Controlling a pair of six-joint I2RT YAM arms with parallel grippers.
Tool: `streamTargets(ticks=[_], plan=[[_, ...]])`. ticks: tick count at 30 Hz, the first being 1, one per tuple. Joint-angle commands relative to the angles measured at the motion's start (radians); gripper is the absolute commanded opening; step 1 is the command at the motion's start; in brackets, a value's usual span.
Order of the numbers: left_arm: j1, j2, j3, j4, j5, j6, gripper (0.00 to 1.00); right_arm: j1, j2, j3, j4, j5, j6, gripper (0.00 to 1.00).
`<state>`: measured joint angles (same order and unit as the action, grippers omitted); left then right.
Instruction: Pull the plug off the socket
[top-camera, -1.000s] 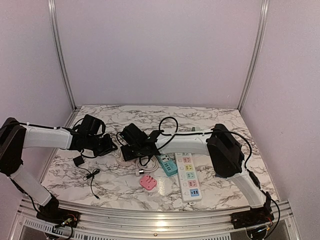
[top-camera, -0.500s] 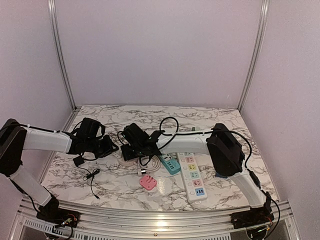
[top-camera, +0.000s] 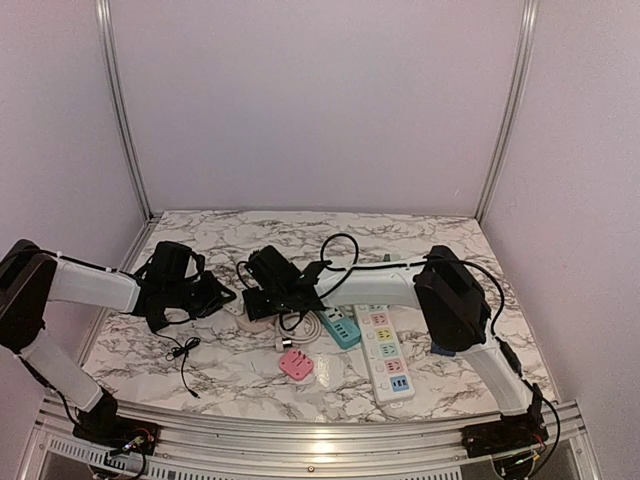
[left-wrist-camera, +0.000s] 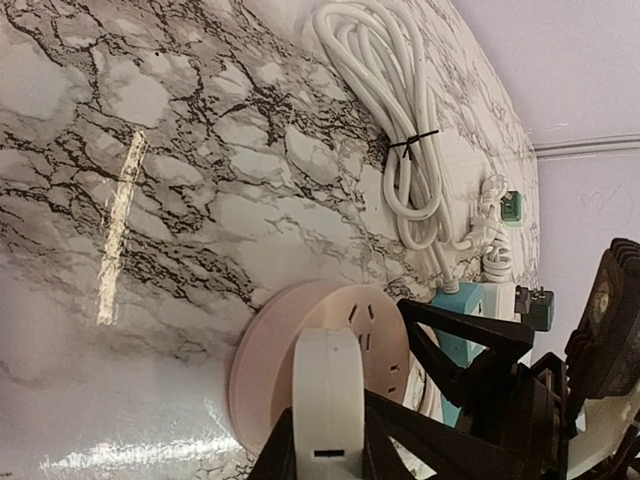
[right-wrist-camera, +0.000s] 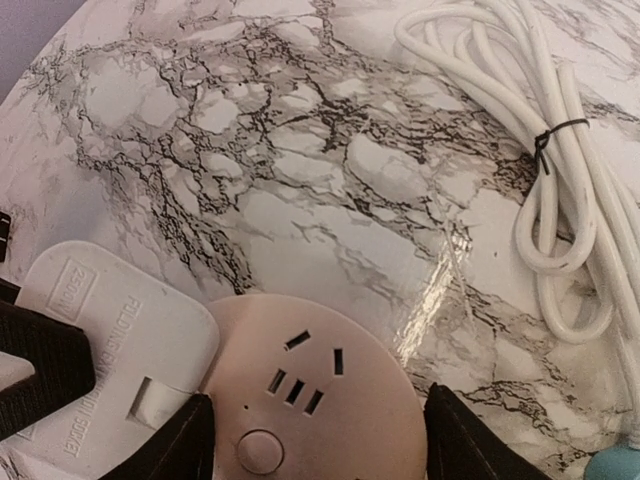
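Observation:
A round pink socket (right-wrist-camera: 320, 400) lies on the marble table, and my right gripper (right-wrist-camera: 320, 445) is part open, with its fingers at the socket's two sides. A white plug (right-wrist-camera: 110, 340) sits against the socket's left edge. In the left wrist view my left gripper (left-wrist-camera: 328, 455) is shut on the white plug (left-wrist-camera: 328, 390), whose far end meets the face of the pink socket (left-wrist-camera: 270, 350). I cannot tell whether its pins are still seated. In the top view the left gripper (top-camera: 220, 298) and right gripper (top-camera: 262, 302) meet left of centre over the socket (top-camera: 250, 322).
A coiled white cable (right-wrist-camera: 560, 180) lies behind the socket. A teal power strip (top-camera: 338, 327), a white power strip with coloured outlets (top-camera: 386, 352) and a small pink adapter (top-camera: 296, 364) lie to the right and front. A thin black cable (top-camera: 182, 350) lies front left.
The left arm has turned a little in place with the plug. The teal and white power strips shifted slightly right and turned. The right gripper stays on the socket.

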<state>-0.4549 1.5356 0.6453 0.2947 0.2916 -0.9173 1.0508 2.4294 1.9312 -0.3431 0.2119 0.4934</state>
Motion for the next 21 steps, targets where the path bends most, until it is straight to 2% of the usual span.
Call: streamTargets(ticks=[1,5,10,18,21], plan=[[-0.016,-0.089,0.039,0.331,0.176,-0.034,0.0,-0.009,0.09,-0.092,-0.158,-0.086,-0.009,0.67],[-0.014,-0.11,-0.017,0.437,0.185,-0.066,0.0,-0.027,0.071,-0.124,-0.127,-0.127,0.0,0.67],[-0.015,-0.11,-0.036,0.471,0.189,-0.062,0.0,-0.032,0.065,-0.132,-0.124,-0.123,0.0,0.67],[0.025,-0.141,-0.023,0.219,0.074,0.018,0.0,-0.055,-0.021,-0.156,-0.095,-0.122,0.006,0.68],[0.05,-0.16,0.03,0.012,-0.024,0.117,0.0,-0.07,-0.088,-0.177,-0.067,-0.124,0.002,0.68]])
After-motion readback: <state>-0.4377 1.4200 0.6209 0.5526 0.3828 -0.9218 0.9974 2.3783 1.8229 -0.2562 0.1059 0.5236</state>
